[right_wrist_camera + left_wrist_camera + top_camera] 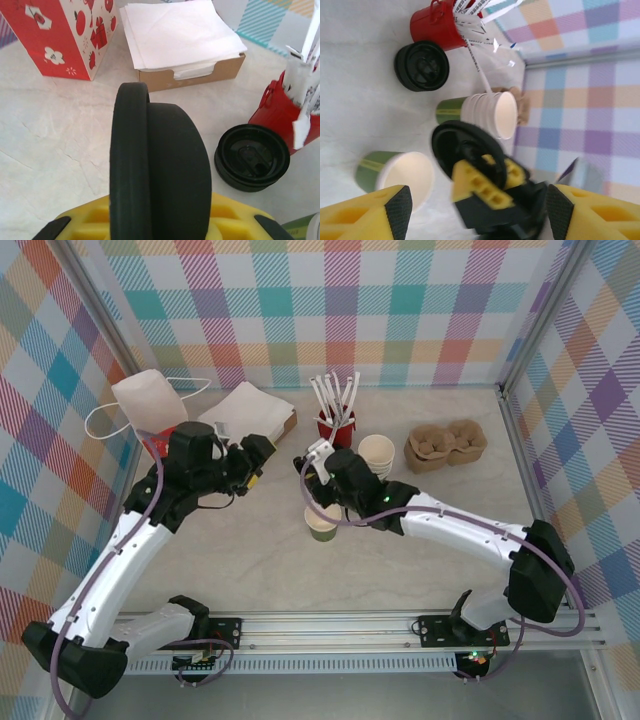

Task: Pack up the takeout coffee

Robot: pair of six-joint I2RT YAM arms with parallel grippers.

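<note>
One red-and-white paper bag (150,405) is standing at the far left. One cardboard napkin box (250,412) is lying just right of it. One red cup (336,428) is holding several white sticks (335,395), their number not reading clearly. Two black lids (252,157) are showing: one is lying beside the red cup, and a second lid (160,170) is being held aloft. One loose green cup (322,525) is standing near centre. One stack of nested cups (377,455) is standing right of the red cup, its count not resolving. One cardboard cup carrier (445,445) is sitting at the far right.
</note>
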